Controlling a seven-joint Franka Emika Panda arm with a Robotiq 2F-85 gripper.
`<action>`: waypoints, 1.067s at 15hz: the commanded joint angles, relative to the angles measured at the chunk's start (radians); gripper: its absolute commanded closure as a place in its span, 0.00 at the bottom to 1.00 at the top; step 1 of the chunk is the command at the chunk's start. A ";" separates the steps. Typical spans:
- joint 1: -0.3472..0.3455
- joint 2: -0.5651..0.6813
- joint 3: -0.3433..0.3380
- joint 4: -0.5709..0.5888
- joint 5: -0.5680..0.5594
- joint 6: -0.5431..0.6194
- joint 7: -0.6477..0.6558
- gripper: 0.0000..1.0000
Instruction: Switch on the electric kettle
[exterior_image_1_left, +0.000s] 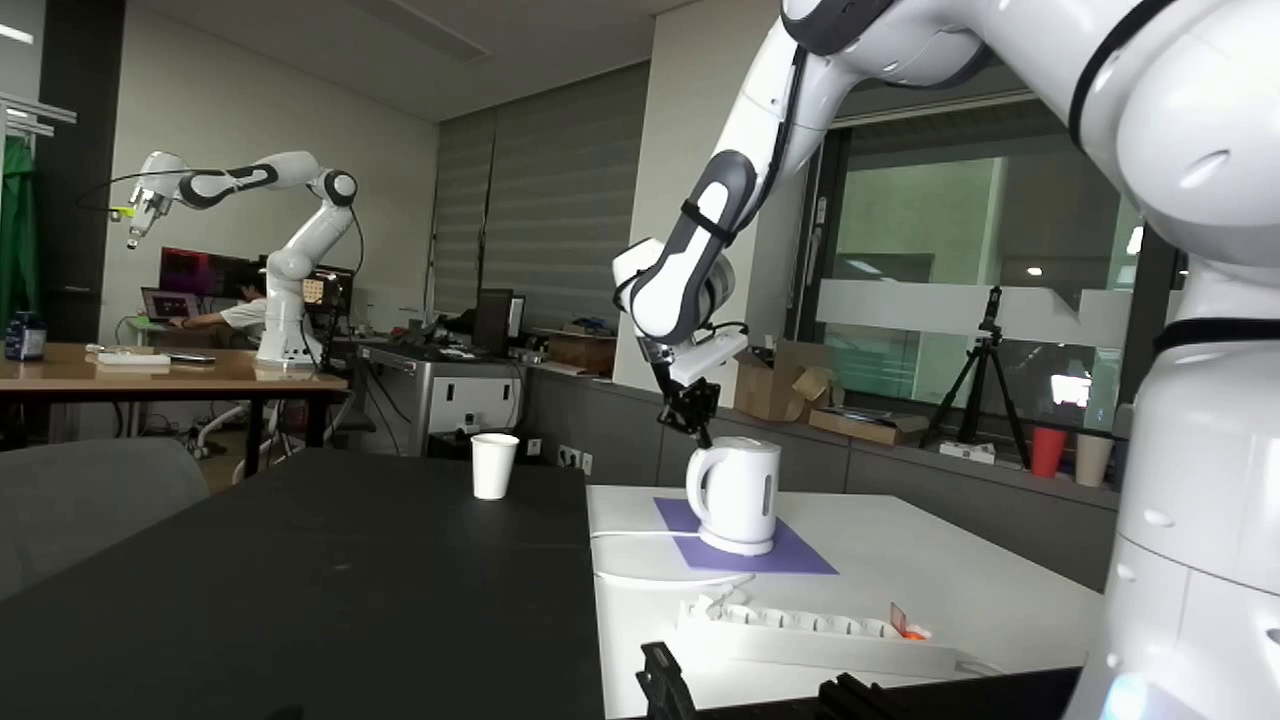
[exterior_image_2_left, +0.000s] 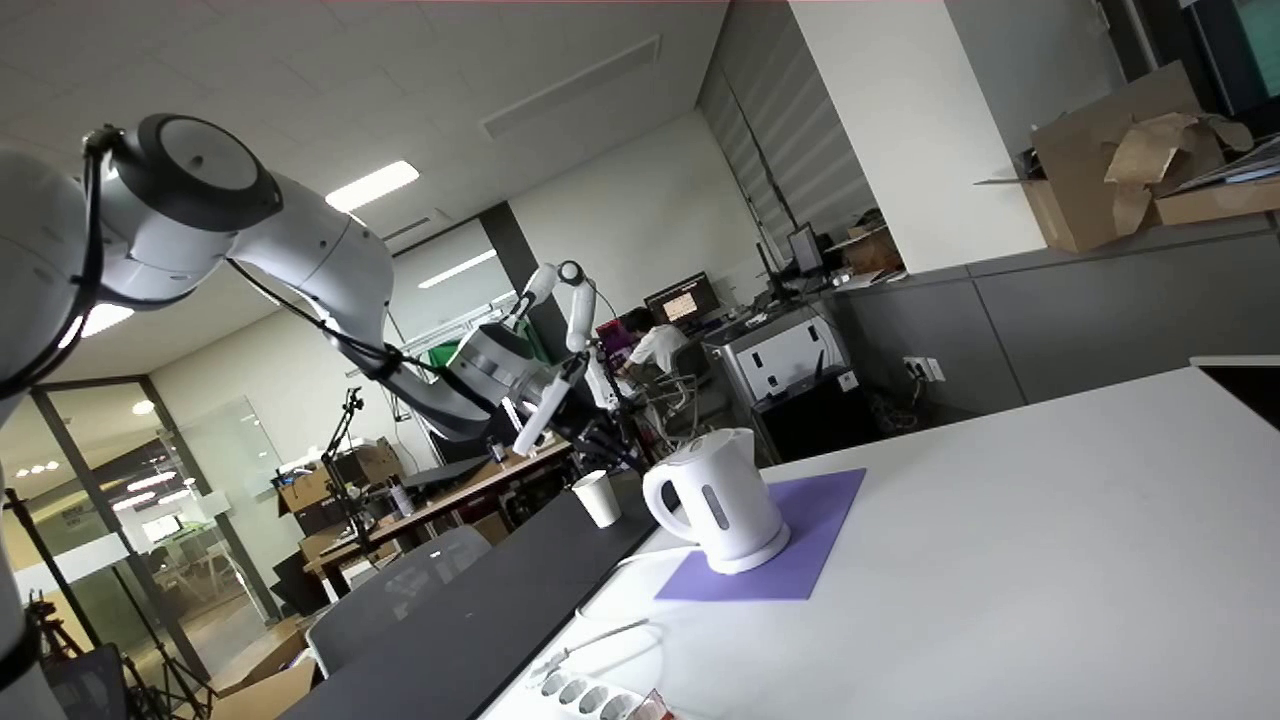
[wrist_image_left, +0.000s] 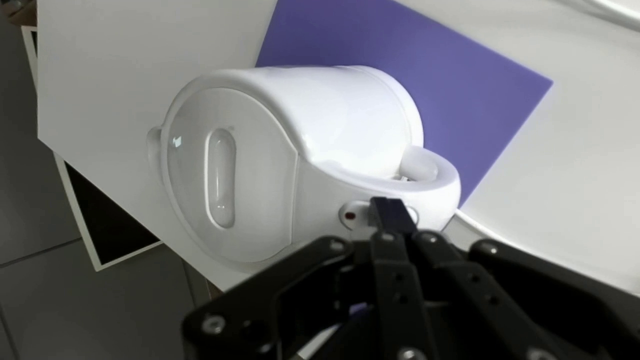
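Observation:
The white electric kettle stands upright on a purple sheet on the white table. It also shows in the other exterior view and, from above, in the wrist view. My gripper is shut, with its fingertips together and nothing between them. The tips lie over the oval switch area at the top of the loop handle and hide part of it. A small dark red mark shows beside them. I cannot tell whether the tips touch the switch. In both exterior views the gripper comes down at the kettle's handle side.
The purple sheet lies under the kettle. A white power strip and the kettle's white cord lie on the table. A white cup stands on the black table alongside.

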 joint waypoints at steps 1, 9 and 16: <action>0.011 0.004 -0.014 -0.004 -0.027 0.019 0.054 1.00; 0.035 0.039 -0.026 0.014 -0.053 0.004 0.078 1.00; 0.067 0.016 -0.025 0.002 -0.123 -0.051 0.131 1.00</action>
